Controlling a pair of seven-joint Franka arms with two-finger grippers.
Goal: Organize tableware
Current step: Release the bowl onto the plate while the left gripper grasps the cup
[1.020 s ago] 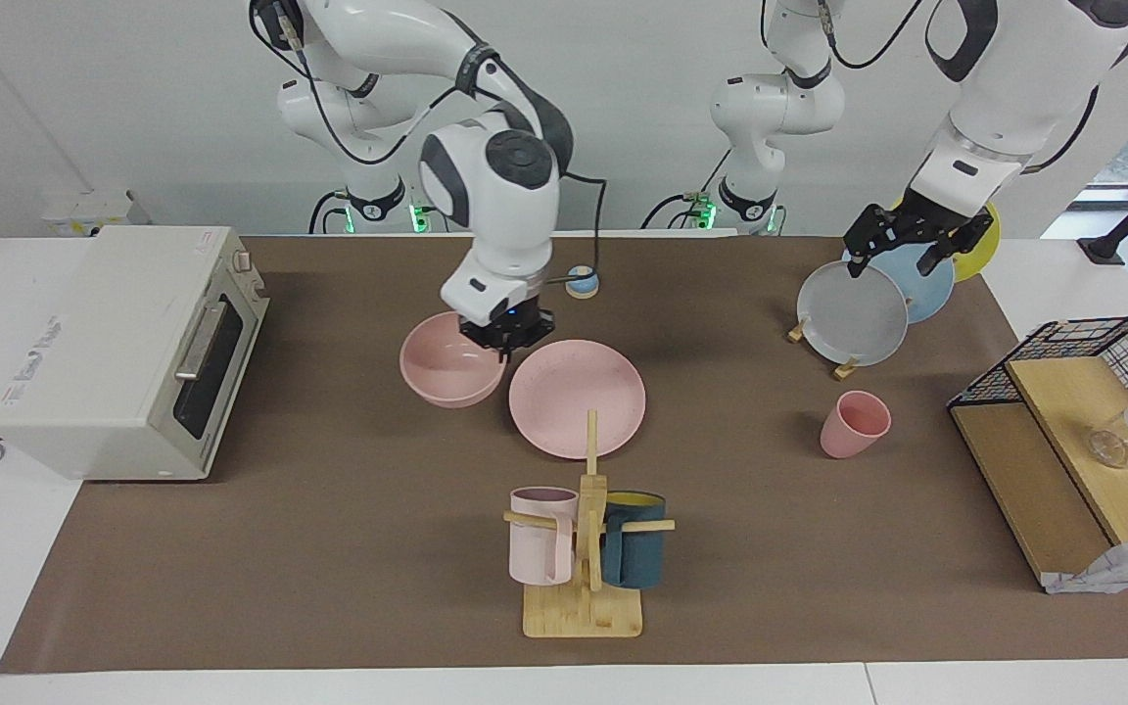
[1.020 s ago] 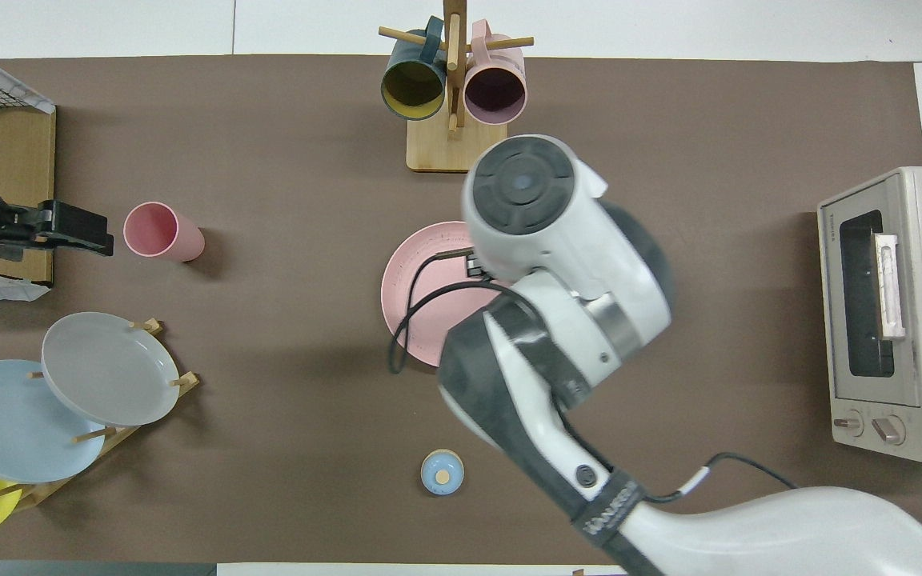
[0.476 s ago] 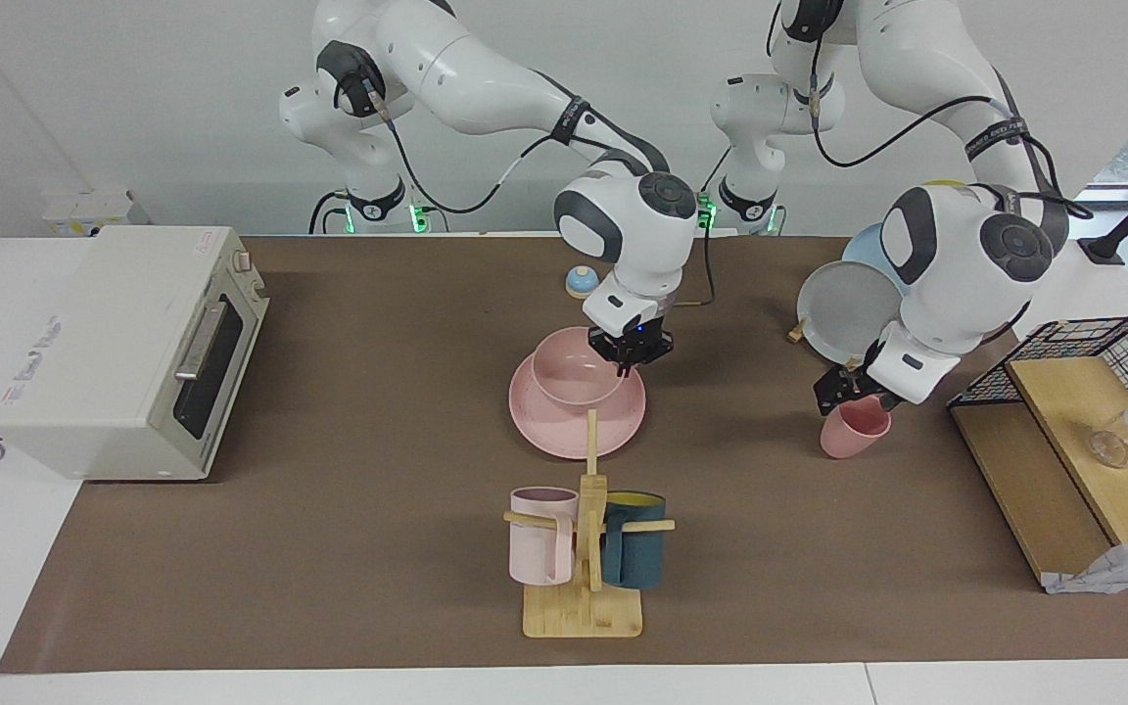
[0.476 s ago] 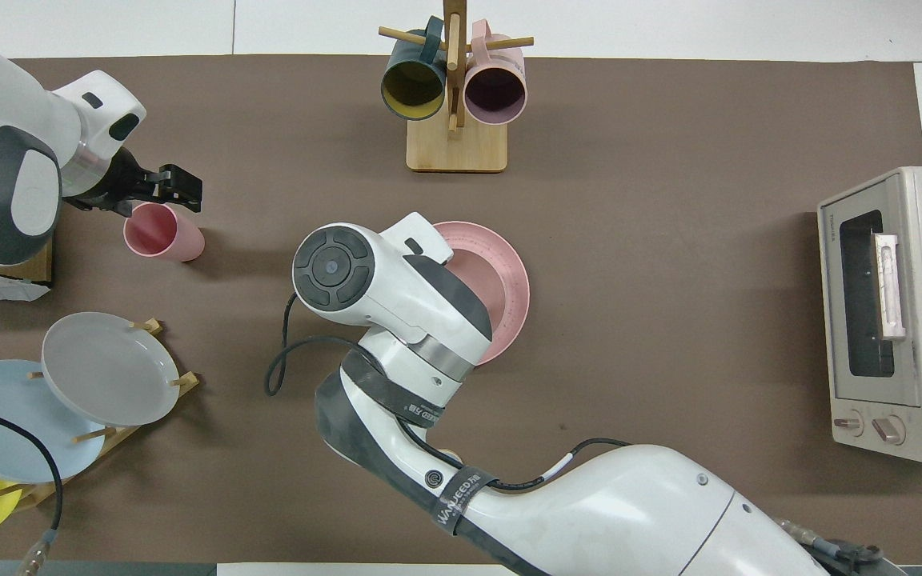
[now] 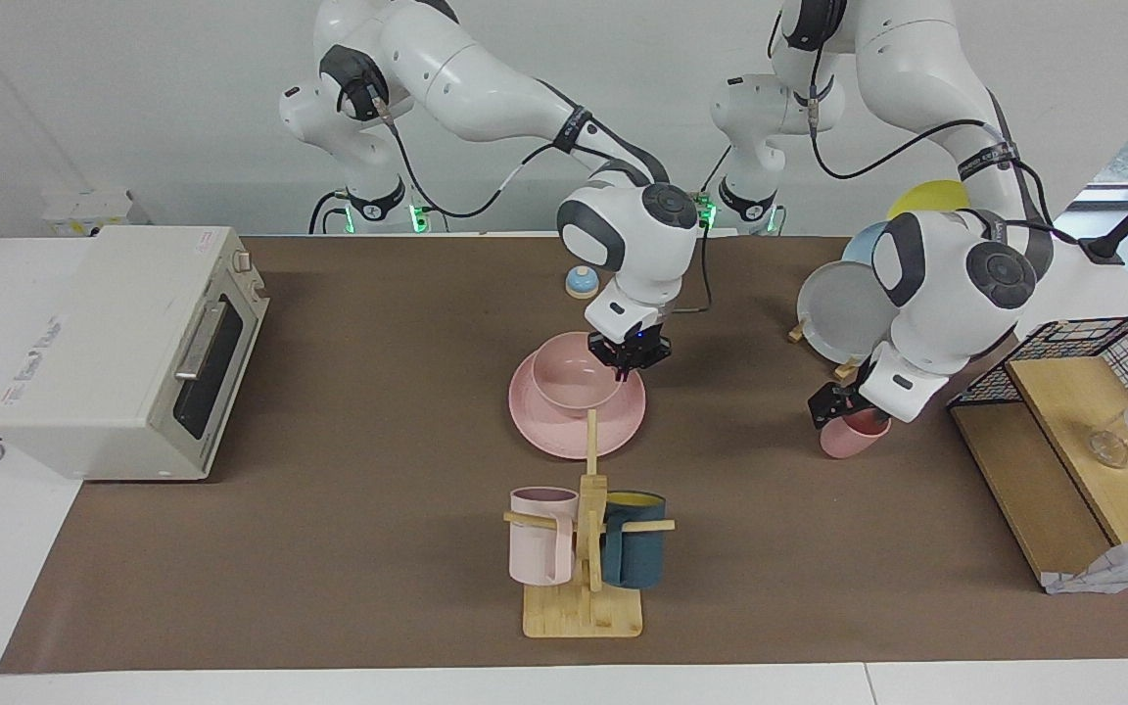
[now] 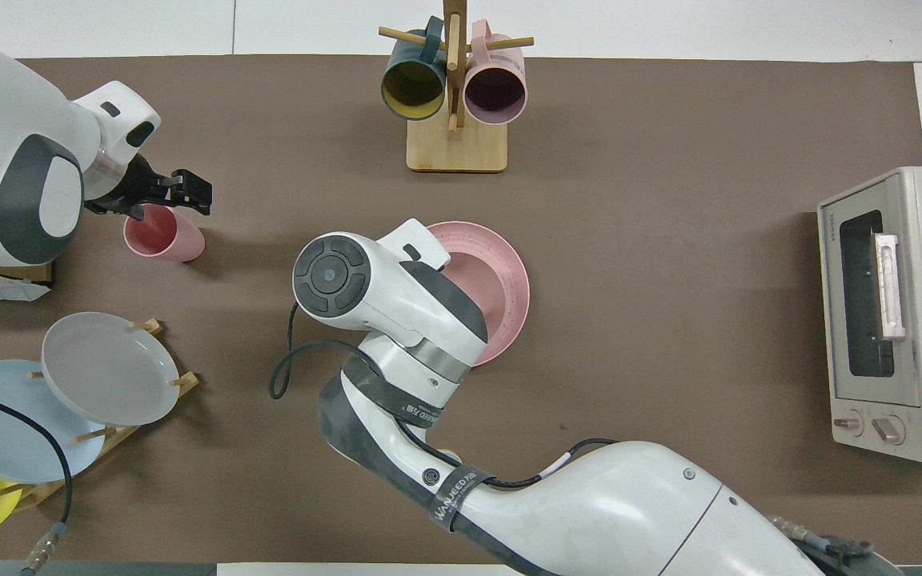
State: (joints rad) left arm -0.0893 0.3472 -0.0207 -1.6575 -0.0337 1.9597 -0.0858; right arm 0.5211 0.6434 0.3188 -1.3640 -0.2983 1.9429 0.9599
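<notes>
The pink plate lies mid-table, also in the overhead view. The pink bowl sits on it. My right gripper is low over the plate and shut on the bowl's rim, on the side toward the left arm's end. In the overhead view my right arm hides most of the bowl. The pink cup stands upright toward the left arm's end. My left gripper is open just at the cup's mouth; I cannot tell whether it touches.
A wooden mug tree with a pale pink and a teal mug stands farther from the robots than the plate. A rack with grey, blue and yellow plates stands nearer the robots than the cup. A toaster oven, a wire-and-wood shelf and a small blue bell are also here.
My right gripper carried the bowl from beside the plate onto it and lowered it. My left gripper came down to the cup's mouth.
</notes>
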